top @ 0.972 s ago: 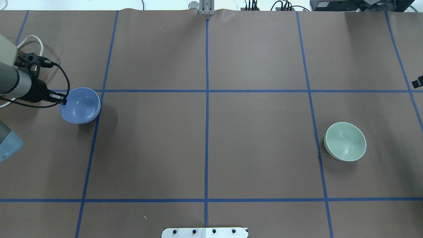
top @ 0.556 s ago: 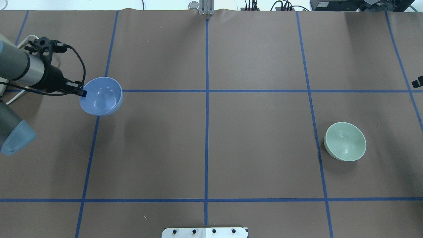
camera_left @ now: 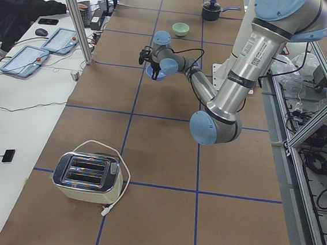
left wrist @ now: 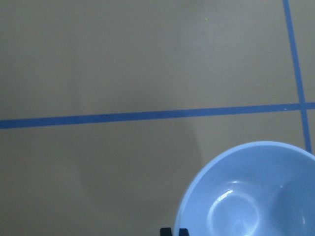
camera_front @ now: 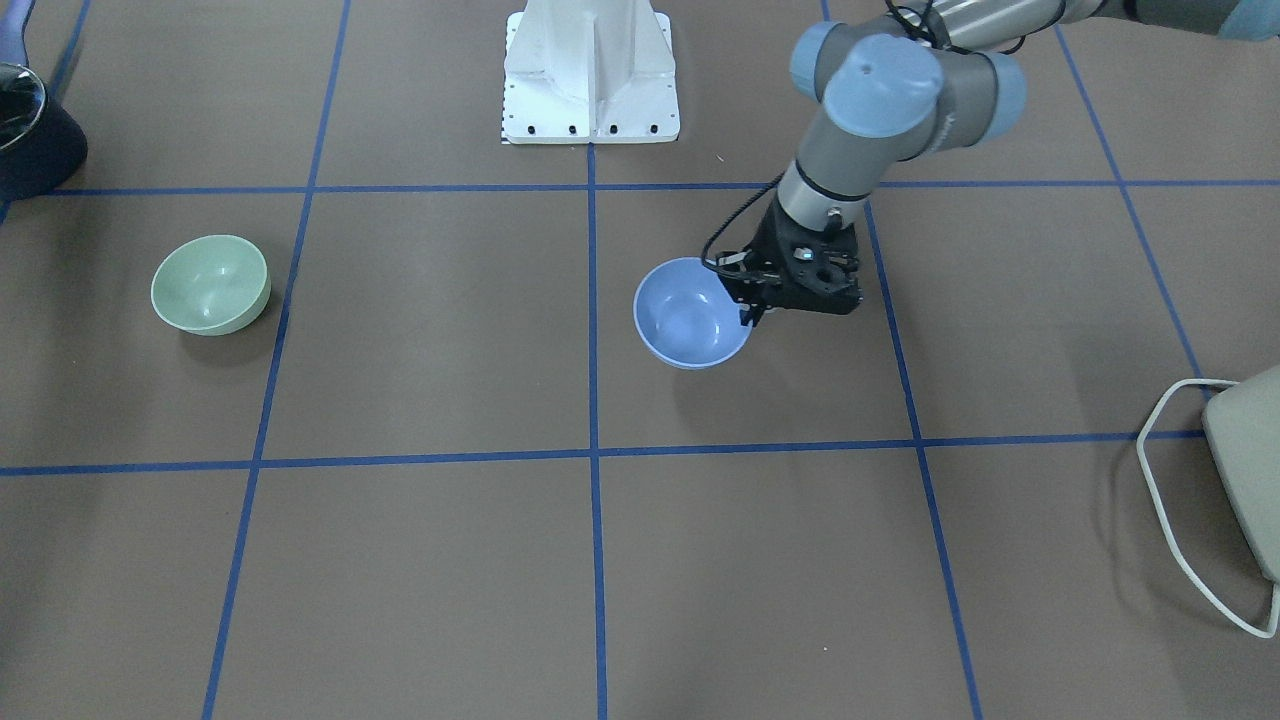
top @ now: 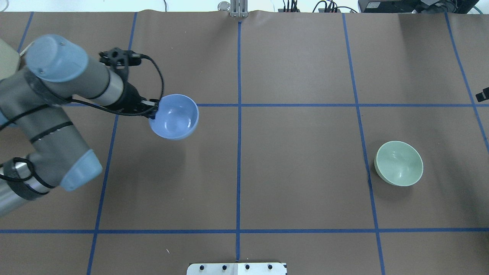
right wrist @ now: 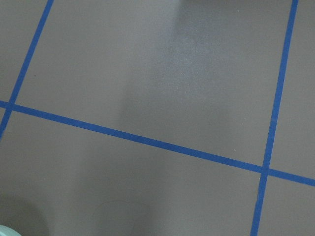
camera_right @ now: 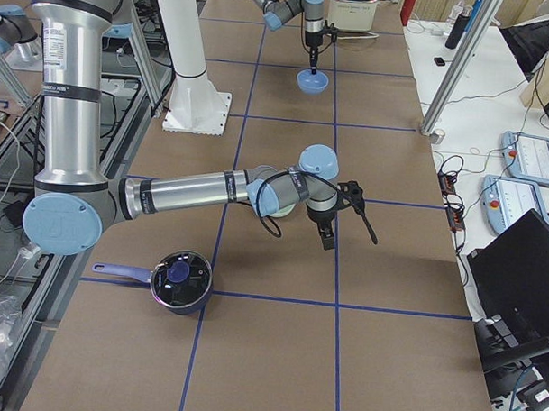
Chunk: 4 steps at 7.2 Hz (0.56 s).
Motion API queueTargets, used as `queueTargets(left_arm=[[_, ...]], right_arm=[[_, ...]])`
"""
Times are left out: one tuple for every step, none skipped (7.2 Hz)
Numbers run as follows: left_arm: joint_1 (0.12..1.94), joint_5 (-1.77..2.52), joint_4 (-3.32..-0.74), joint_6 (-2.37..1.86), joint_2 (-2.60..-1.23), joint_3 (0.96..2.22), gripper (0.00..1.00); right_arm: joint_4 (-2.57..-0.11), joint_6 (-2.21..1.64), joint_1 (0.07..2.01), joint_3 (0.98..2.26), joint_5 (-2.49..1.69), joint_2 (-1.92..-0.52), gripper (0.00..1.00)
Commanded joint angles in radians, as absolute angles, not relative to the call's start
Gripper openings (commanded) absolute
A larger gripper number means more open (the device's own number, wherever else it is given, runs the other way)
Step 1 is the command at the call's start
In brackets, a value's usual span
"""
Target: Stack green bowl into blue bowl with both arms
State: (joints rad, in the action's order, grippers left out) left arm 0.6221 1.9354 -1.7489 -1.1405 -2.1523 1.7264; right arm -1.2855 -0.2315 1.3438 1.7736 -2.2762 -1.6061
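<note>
You'll see the glossy periwinkle blue bowl (top: 175, 116) held off the table, its rim pinched by the left gripper (top: 154, 110). It has been carried toward centre since earlier. The pale green bowl (top: 399, 163) sits unmoved, far right. I cannot tell how the right gripper (camera_right: 326, 242) jaws stand.

I see a brown papered table (top: 298, 160) gridded with blue tape (top: 238, 172), a silver toaster (camera_left: 87, 177) at one end, and a dark lidded saucepan (camera_right: 180, 282) at the other.
</note>
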Motion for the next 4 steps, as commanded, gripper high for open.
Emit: queueTargets(left_arm=[[0.536,1.862,-1.739,-1.183,-2.279,1.597,0.00],[0.517,1.859,-1.741,-1.181,-2.290,1.586,0.00],[0.508,1.847,-1.741,-1.181,-2.290,1.585,0.00],[0.490,1.830,-1.741,-1.181,-2.290,1.580,0.00]], right_arm=[[-1.285,-0.233,1.345,1.773,-2.276,-1.606,1.00],[-1.285,-0.236,1.345,1.773,-2.276,-1.606,1.00],[-1.285,-0.236,1.344,1.772,-2.276,-1.606,1.00],[-1.285,-0.236,1.345,1.772,-2.276,-1.606,1.00]])
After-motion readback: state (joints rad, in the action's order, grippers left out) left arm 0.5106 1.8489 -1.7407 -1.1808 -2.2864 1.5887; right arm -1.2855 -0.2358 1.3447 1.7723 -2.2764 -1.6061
